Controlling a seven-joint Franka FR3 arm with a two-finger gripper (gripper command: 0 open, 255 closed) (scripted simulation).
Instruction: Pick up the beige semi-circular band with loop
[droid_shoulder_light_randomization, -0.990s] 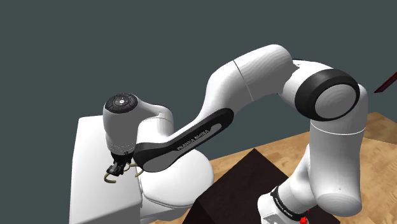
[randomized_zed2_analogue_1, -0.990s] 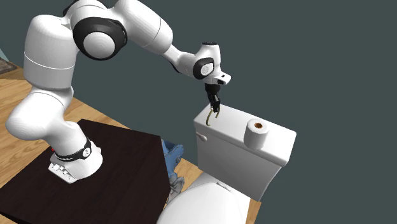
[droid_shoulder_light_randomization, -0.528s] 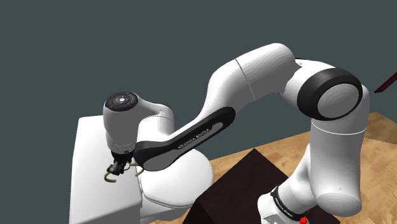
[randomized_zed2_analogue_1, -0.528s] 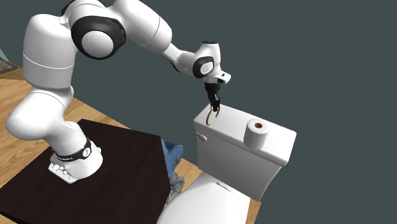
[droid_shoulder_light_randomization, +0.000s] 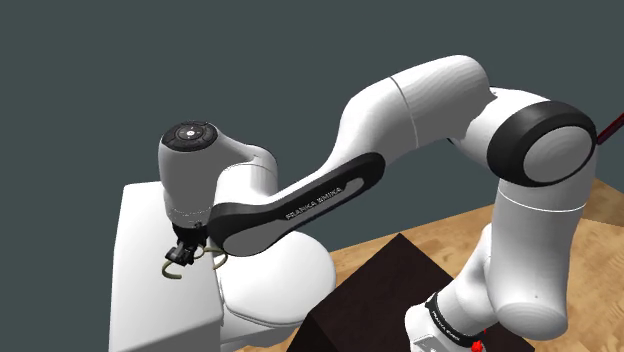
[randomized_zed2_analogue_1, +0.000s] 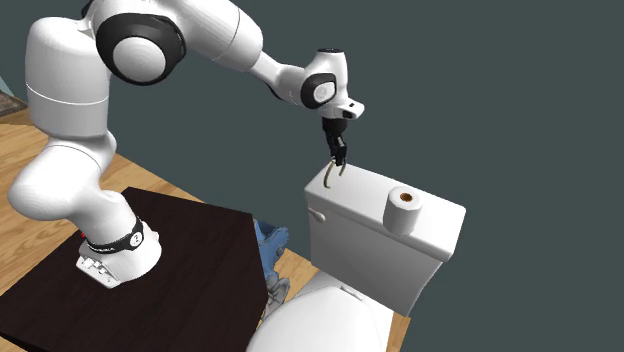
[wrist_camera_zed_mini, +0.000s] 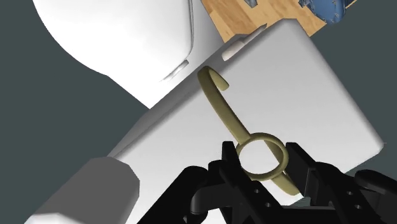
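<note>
Band (wrist_camera_zed_mini: 222, 118) raised above tank (wrist_camera_zed_mini: 305, 95) | end effector (wrist_camera_zed_mini: 263, 164) clamps loop | one end hidden

gripper (wrist_camera_zed_mini: 264, 160) clasping beige band (wrist_camera_zed_mini: 221, 109) by its loop, over white toilet tank lid (wrist_camera_zed_mini: 318, 95), wooden floor (wrist_camera_zed_mini: 267, 16) beyond

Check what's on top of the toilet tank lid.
A paper roll stands on the tank lid. The beige band hangs over it, clasped by the fingers. Lid beneath the roll is covered.

The fingers (droid_shoulder_light_randomization: 186, 251) hide the band's (droid_shoulder_light_randomization: 171, 268) middle, and the arm (droid_shoulder_light_randomization: 300, 205) covers part of the toilet tank (droid_shoulder_light_randomization: 140, 290).
</note>
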